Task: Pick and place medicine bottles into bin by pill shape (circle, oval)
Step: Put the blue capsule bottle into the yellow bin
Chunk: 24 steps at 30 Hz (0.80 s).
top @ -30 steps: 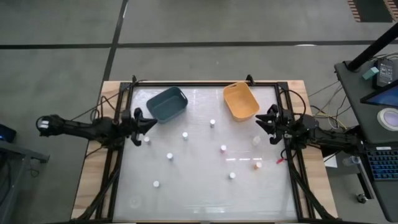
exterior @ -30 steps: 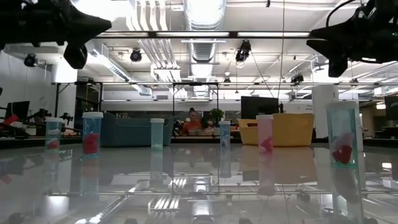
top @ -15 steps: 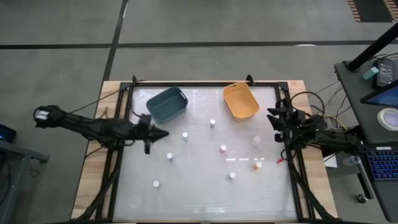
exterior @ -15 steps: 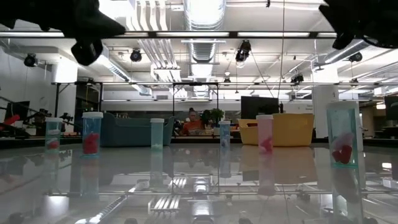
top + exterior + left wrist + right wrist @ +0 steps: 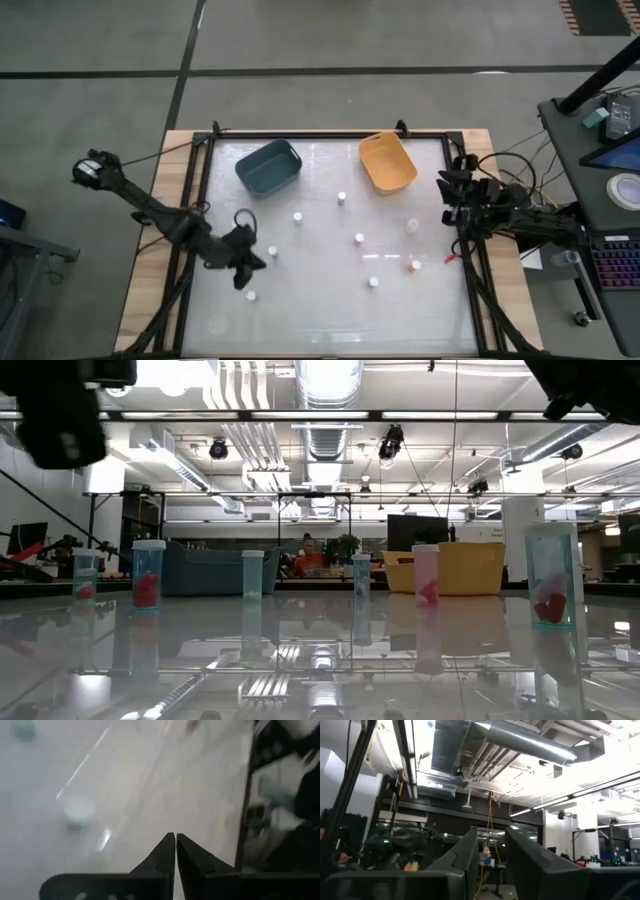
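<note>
Several medicine bottles with white tops stand upright on the pale table, among them one (image 5: 272, 252) and another (image 5: 250, 296) at the near left, and an orange-tinted one (image 5: 413, 266) at the right. My left gripper (image 5: 250, 272) is shut and empty, hovering between those two left bottles and slanting down. Its wrist view shows the joined fingertips (image 5: 175, 837) and a blurred white-topped bottle (image 5: 77, 810) beyond them. My right gripper (image 5: 445, 197) waits at the table's right edge. Its fingers (image 5: 465, 855) point up into the room, with a gap and nothing between them.
A dark blue bin (image 5: 268, 166) and an orange bin (image 5: 387, 162) sit along the far edge. A black frame rail (image 5: 205, 190) runs round the table. A small red scrap (image 5: 448, 259) lies by the right rail. In the low view, bottles (image 5: 148, 573) stand in a row.
My left gripper has swung from beside the blue bin toward the table's near edge, tipping downward, staying shut. My right gripper has risen a little at the right edge and tipped upward. No bottle has moved.
</note>
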Available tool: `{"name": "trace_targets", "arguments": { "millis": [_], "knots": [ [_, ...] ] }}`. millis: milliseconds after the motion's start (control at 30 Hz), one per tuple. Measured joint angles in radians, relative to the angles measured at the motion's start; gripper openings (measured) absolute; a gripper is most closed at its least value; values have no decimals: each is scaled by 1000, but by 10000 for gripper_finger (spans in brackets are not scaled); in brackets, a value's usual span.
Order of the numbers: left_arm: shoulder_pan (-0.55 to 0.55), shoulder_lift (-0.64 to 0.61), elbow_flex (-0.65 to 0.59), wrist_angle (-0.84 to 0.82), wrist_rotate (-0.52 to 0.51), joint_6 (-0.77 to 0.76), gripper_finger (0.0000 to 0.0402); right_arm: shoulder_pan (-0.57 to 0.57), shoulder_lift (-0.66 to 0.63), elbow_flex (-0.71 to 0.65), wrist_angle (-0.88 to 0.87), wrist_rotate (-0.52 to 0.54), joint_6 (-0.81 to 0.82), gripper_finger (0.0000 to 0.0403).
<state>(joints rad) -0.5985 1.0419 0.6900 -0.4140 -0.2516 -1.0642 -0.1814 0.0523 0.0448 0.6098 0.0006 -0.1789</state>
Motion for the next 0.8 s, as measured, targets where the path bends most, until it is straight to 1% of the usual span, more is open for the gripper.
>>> {"name": "trace_targets", "arguments": {
  "millis": [100,167,267,367,433,567,800],
  "knots": [
    [-68,43,7,-41,0,-11,0,0,11,2,1,0,7,83],
    [-95,77,-1,-75,-19,5,0,0,22,2,-9,0,19,82],
    [-101,122,-28,-67,-84,14,0,0,43,2,-10,0,24,82],
    [-96,158,-45,-66,-104,31,2,0,66,2,-11,0,46,84],
    [-94,176,-56,-67,-130,26,11,0,81,2,-12,0,48,82],
    [-84,207,-59,-66,-163,24,53,0,110,2,-11,0,49,78],
    [-48,280,-59,-62,-247,15,152,0,141,2,-6,0,48,77]
  ]
}}
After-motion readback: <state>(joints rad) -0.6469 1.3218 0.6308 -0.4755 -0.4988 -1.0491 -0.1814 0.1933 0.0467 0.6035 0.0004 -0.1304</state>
